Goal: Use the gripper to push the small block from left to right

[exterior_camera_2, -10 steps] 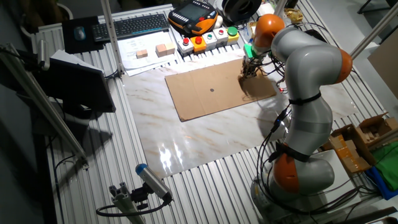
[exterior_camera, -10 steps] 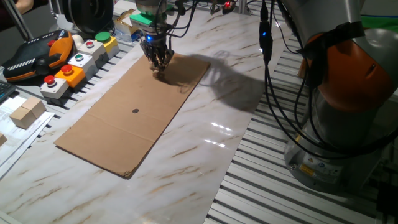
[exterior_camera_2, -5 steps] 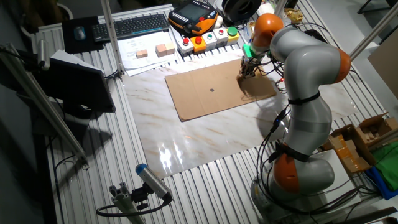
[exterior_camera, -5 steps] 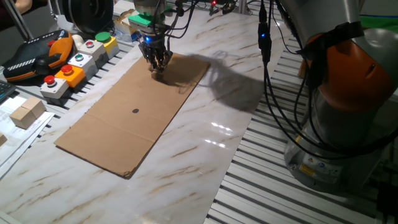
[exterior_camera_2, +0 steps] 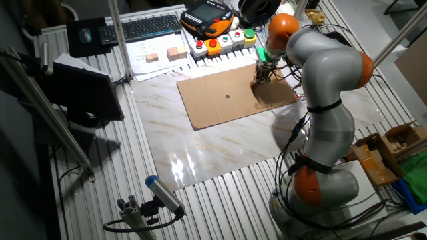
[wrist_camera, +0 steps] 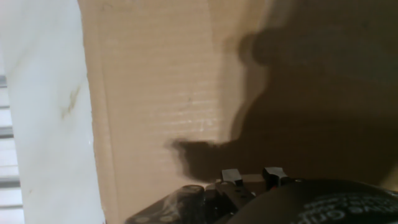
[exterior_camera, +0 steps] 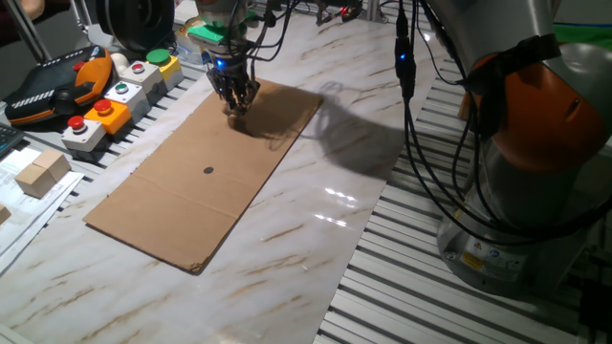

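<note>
**Gripper low over the far corner of the cardboard; small block most likely between the jaws**

You have the gripper (exterior_camera: pixel 235 105) set down over the cardboard sheet (exterior_camera: pixel 191 182), close to the sheet's far edge. That is the edge next to the row of button boxes (exterior_camera: pixel 105 113). The thin dark fingers point straight down, and their tips sit at or just above the cardboard surface. Whether they touch it cannot be told. A blue light glows on the gripper body, with the green fitting above it.

Jaws: in both fixed views the fingers bunch towards one point, and they are closed to a small gap. Most likely something is held between them.

Small block: no view shows it clearly. At the fingertips the fixed views show a small brown block between the dark fingers. The hand view shows bare cardboard, the gripper's shadow and the edge of the marble tabletop (wrist_camera: pixel 37 93) ahead of the fingers. Its position is most likely between the jaws.

A black dot (exterior_camera: pixel 208 171) marks the middle of the cardboard, well apart from the gripper. Two pale wooden blocks (exterior_camera_2: pixel 165 55) lie on paper beyond the tabletop, well apart from the gripper.
</note>
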`<state>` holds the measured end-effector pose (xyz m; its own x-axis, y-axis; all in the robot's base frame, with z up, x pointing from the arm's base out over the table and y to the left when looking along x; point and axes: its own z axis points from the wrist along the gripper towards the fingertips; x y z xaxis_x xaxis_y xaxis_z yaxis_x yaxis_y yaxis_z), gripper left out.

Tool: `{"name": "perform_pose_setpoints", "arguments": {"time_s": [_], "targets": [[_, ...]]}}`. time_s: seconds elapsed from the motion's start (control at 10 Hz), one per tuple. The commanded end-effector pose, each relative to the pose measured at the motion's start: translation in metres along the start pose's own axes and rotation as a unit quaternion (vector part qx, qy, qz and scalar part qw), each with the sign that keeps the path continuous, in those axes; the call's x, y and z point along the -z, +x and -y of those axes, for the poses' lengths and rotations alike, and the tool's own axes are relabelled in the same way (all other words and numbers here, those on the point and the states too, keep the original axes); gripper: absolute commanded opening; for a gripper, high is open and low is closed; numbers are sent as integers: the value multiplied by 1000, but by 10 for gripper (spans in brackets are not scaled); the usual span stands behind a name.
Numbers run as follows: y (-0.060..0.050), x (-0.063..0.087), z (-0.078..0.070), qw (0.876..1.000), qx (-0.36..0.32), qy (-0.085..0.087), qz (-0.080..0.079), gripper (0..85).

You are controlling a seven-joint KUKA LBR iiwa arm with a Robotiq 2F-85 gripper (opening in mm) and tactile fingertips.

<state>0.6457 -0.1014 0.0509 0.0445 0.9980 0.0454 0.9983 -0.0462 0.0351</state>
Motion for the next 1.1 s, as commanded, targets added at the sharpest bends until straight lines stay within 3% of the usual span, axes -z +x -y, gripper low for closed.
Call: {"name": "perform_pose_setpoints", "arguments": {"time_s": [0.0,1.0], "targets": [[2,-1,0,1000,0,0,-1,10],[35,-5,0,1000,-20,9,-7,10]]}}
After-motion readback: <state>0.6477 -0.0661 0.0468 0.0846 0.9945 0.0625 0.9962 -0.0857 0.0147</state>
